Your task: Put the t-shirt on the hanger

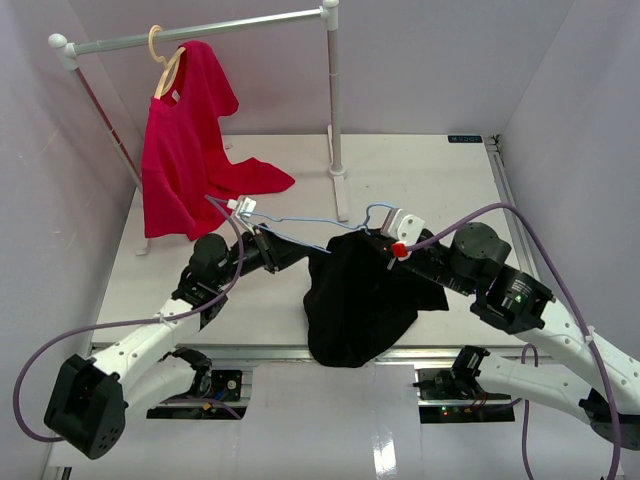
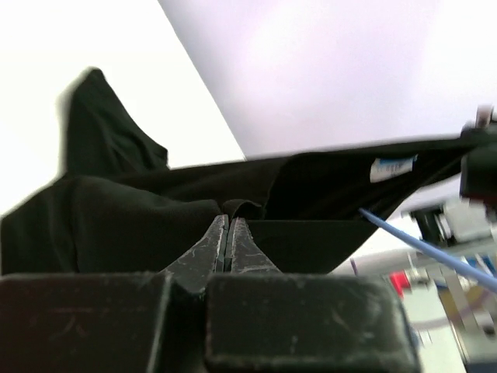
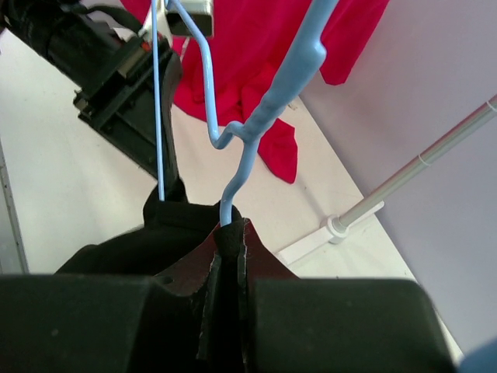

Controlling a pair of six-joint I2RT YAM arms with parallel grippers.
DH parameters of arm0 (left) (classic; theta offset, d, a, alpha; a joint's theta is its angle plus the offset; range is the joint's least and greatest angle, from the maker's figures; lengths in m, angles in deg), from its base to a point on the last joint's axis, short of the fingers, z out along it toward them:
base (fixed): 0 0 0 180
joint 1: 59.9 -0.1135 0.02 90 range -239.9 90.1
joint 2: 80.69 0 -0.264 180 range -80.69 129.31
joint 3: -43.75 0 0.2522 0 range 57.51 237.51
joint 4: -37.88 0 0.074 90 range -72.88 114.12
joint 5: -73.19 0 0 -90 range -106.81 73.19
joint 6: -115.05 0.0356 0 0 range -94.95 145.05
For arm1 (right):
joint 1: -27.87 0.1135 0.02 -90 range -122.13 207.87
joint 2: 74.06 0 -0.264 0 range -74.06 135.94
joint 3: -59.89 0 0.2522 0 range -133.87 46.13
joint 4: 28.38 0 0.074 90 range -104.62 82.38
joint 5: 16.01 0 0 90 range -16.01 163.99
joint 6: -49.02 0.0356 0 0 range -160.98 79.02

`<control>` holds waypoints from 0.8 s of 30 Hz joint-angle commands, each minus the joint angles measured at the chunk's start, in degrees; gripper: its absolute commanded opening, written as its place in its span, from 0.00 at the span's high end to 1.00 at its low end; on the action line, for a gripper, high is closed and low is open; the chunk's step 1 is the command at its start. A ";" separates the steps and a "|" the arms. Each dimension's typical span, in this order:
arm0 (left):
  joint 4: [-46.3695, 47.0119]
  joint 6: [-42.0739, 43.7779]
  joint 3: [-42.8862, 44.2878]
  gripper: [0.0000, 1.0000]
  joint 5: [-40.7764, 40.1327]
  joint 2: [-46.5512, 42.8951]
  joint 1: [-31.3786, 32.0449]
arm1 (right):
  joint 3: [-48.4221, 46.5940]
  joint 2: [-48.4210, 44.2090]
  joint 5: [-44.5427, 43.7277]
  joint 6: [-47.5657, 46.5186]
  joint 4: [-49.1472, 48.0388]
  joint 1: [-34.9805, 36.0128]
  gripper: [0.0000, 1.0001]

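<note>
Left gripper [image 2: 227,221] and right gripper [image 3: 231,233] each pinched the soft, floppy t-shirt [image 1: 355,300], likely best held at its collar around the thin, stiff hanger [image 3: 295,70].

Right wrist view: the blue hanger [image 3: 291,70] is running off the top edge. Its stem is sinking into the black t-shirt [image 3: 178,225] bunched at the right pincer [image 3: 227,233], hiding whether the wire is sitting between the tips. From above, the cloth is covering the hanger's middle. Left wrist view: the wire at the right edge is blurring out.
</note>
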 commanded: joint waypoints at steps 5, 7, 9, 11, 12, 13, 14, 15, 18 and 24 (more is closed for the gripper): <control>-9.71 0.08 0.89 1.00 -8.31 -6.68 -7.81 | 4.10 -6.35 -5.15 2.37 -4.67 0.31 0.92; -10.23 -0.41 1.59 1.00 -7.34 -6.67 -9.48 | 4.28 -6.09 -5.84 2.50 -4.02 0.26 0.92; -11.42 -0.97 2.48 1.00 -7.26 -6.72 -11.26 | 4.13 -5.60 -6.45 2.74 -2.85 0.33 0.92; -11.48 -1.36 3.01 1.00 -6.66 -6.91 -12.90 | 4.16 -5.61 -7.75 3.05 -1.92 0.26 0.92; -12.18 -1.25 3.67 1.00 -6.06 -7.02 -14.38 | 4.23 -5.68 -9.01 3.38 -1.29 0.26 0.92; -12.88 -1.14 4.34 1.00 -5.47 -7.13 -15.86 | 4.31 -5.76 -10.27 3.71 -0.65 0.26 0.92; -13.52 -0.82 5.63 1.00 -4.85 -7.15 -16.64 | 4.39 -5.92 -11.16 3.99 0.04 0.26 0.92; -14.71 -0.22 6.47 1.00 -4.69 -7.27 -17.11 | 4.47 -6.01 -12.32 4.10 0.28 0.26 0.92; -17.61 1.63 9.52 1.00 -4.41 -7.75 -18.72 | 4.34 -5.80 -14.13 3.97 0.52 0.26 0.92; -21.70 3.65 11.85 1.00 -5.80 -9.99 -19.64 | 4.08 -4.09 -15.89 3.60 0.97 0.26 0.92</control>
